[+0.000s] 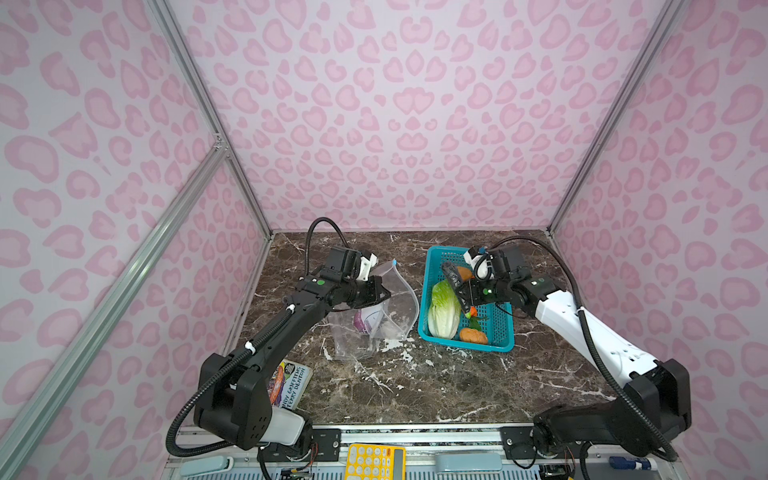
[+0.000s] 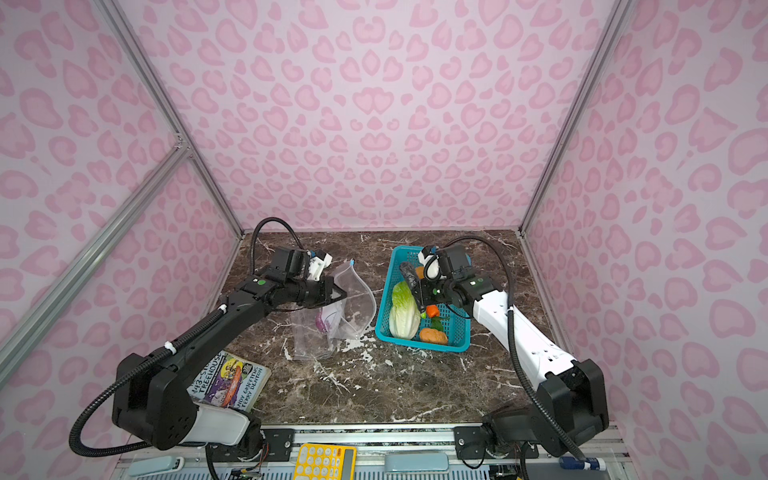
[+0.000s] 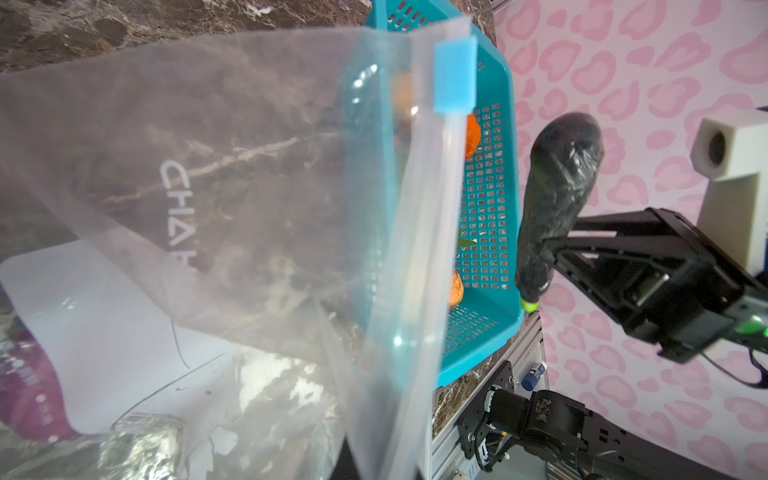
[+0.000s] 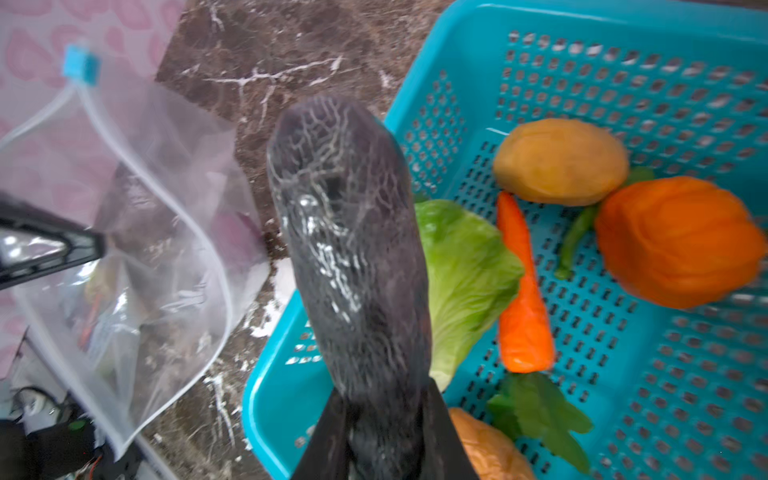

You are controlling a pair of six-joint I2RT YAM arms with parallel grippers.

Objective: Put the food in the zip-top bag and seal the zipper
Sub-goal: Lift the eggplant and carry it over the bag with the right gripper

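Over the basket [image 4: 623, 25], right hand [image 4: 384, 434] grips probable eggplant [image 4: 353, 249].

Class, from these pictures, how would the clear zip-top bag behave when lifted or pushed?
Probably floppy: the zip-top bag curves and sags where the left gripper pinches its edge. Likely light: thin clear film, so a push may crumple it.

Pink leopard-print walls [image 1: 415, 104], aluminium frame rails [image 1: 124, 276], dark brown white-veined marble tabletop [image 1: 415, 390].
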